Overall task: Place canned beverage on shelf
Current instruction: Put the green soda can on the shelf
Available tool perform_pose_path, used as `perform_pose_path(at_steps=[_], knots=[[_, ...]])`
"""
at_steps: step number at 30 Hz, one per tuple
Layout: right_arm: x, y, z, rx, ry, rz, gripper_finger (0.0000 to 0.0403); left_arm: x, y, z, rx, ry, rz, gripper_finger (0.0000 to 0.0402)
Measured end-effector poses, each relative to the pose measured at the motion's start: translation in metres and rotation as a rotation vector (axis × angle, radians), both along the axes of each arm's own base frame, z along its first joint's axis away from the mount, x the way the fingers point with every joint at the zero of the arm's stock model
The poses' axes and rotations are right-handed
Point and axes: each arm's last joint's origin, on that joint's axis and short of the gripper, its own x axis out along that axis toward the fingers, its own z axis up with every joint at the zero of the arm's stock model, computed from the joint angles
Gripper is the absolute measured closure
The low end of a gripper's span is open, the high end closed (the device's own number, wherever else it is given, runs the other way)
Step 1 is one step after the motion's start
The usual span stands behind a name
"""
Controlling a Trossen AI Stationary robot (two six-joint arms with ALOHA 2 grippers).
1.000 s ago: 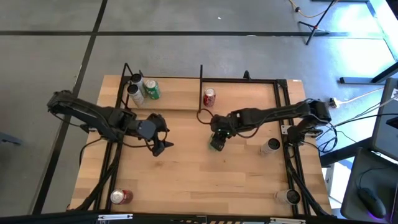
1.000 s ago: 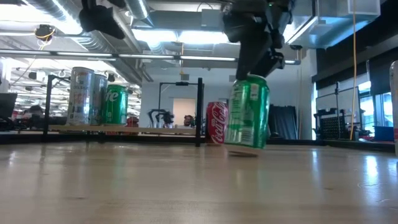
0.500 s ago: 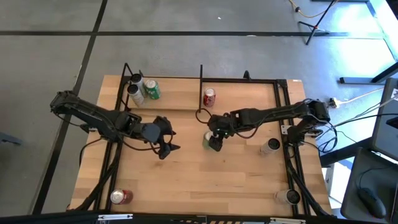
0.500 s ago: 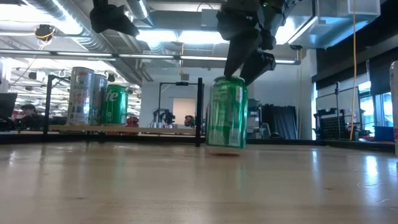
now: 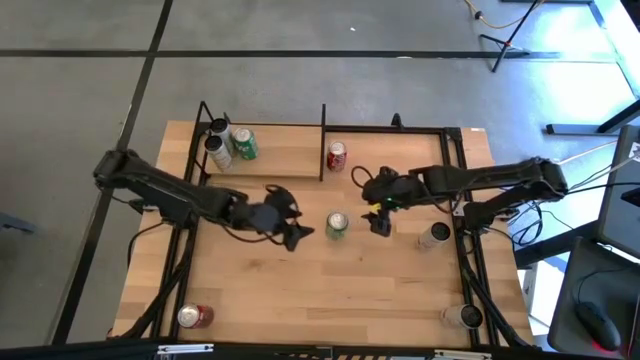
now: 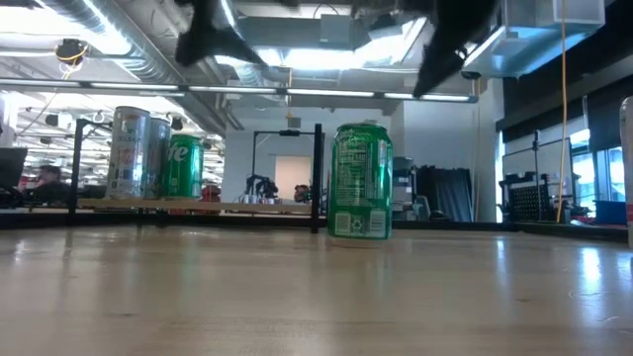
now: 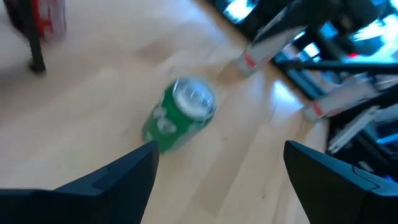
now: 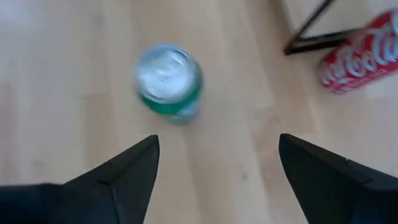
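Desk (image 5: 300,290): big light-wood plank top w/ visible seams, smooth, slightly glossy in the low view, black rod framing along its sides.

Shelf (image 5: 280,150): narrow light-wood board at the far edge, left half of desk, framed by thin black metal rods. On it, far left: green can (image 5: 244,144) and two silver cans (image 5: 219,150), close together, upright. Red can (image 5: 337,156) stands just right of the shelf's right post, on the desk.

Green beverage can (image 5: 337,225): upright near desk centre, alone, silver lid, shiny cylindrical metal w/ white print; not on shelf, well apart from it.

Left hand (image 5: 294,226): just left of that can, not touching, fingers spread apart, holding nothing. Right hand (image 5: 380,214): just right of the can, also clear of it, fingers apart and empty. Can sits between the two hands.

Smaller stuff: silver can (image 5: 433,236) standing near the right edge, another silver can (image 5: 467,316) near right corner, red can (image 5: 192,317) near left corner.
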Motion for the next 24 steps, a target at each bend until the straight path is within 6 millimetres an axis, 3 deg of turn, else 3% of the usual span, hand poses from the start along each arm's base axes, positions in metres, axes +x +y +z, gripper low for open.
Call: perform_pose_path(at_steps=[8, 12, 17, 24], knots=[[0.008, -0.024, -0.059, 0.017, -0.115, -0.048, 0.0088, 0.042, -0.023, -0.069, -0.104, 0.077, 0.067, 0.0069], [0.016, -0.033, -0.072, 0.014, -0.17, -0.079, 0.0088, 0.055, -0.024, -0.096, -0.153, 0.092, 0.135, 0.0069], [0.028, -0.034, -0.084, 0.024, -0.195, -0.069, 0.0088, 0.064, -0.017, -0.109, -0.16, 0.072, 0.2, 0.0069], [0.029, -0.032, -0.089, 0.079, -0.166, -0.022, 0.0088, 0.064, -0.003, -0.112, -0.171, 0.066, 0.315, 0.0069]])
